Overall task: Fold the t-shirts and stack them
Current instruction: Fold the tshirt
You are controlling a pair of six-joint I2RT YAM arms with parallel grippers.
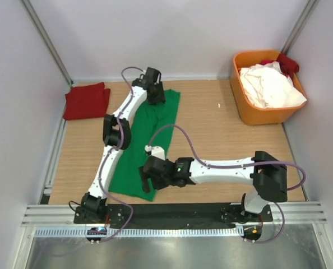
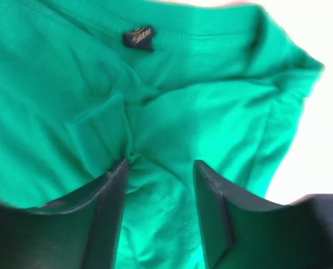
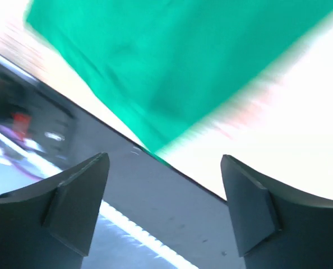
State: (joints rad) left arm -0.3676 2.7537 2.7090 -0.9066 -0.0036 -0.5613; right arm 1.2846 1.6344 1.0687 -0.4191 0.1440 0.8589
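Observation:
A bright green t-shirt (image 1: 147,140) lies folded into a long strip, running from the back middle of the table to the front edge. My left gripper (image 1: 155,96) is open over its far end. In the left wrist view its fingers (image 2: 113,207) straddle wrinkled green cloth (image 2: 200,112) just below the collar label (image 2: 138,38). My right gripper (image 1: 145,182) is open and empty at the shirt's near end. In the right wrist view (image 3: 163,162) it hangs over the table's front edge, with the shirt's corner (image 3: 149,73) ahead. A folded dark red t-shirt (image 1: 87,101) lies at the back left.
An orange plastic bin (image 1: 256,115) stands at the back right with white shirts (image 1: 270,87) and a red one (image 1: 287,63) piled in it. A black strip and metal rail (image 1: 177,216) run along the front edge. Grey walls close in the sides and back.

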